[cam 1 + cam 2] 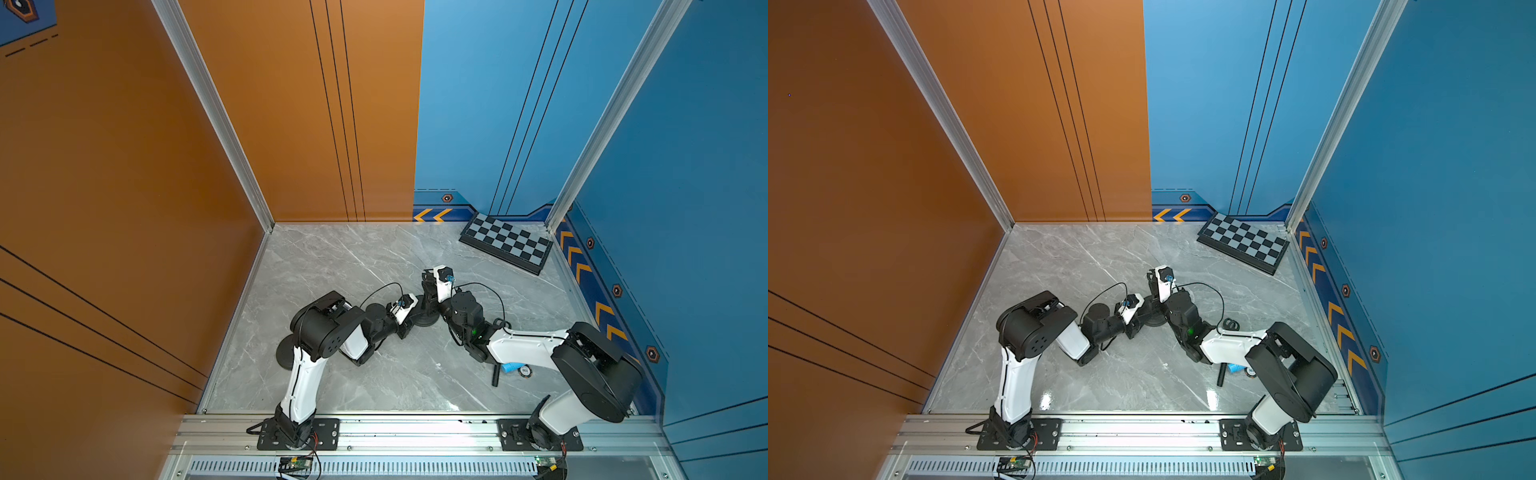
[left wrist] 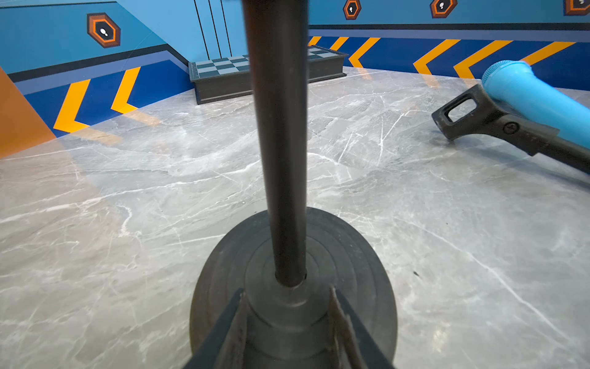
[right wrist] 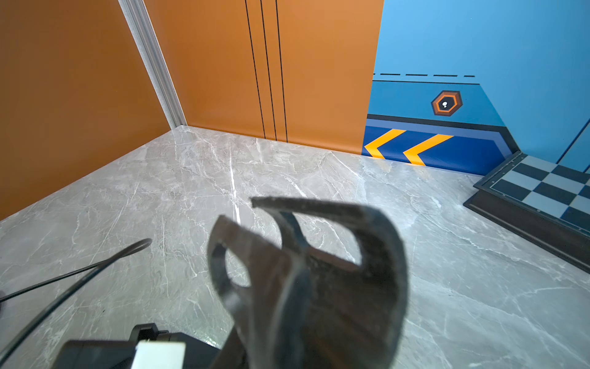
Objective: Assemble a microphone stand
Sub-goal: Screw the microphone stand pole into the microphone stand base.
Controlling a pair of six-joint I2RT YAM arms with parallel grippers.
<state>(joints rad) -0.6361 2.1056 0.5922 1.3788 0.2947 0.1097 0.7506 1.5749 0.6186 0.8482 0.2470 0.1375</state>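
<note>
A black round base sits mid-table, also seen in a top view. A black pole stands upright in its hub. My left gripper is part open at that hub, one finger on each side. Above the base, my right gripper holds a black U-shaped microphone clip. The clip is blurred and hides the right gripper's fingers; I cannot tell whether it sits on the pole. A blue microphone lies on the table beside a second black clip on a rod, under the right arm.
A black-and-grey chessboard lies in the back right corner. A small round disc rests next to the microphone. A dark round disc shows beneath the left arm. Orange and blue walls close in the marble table.
</note>
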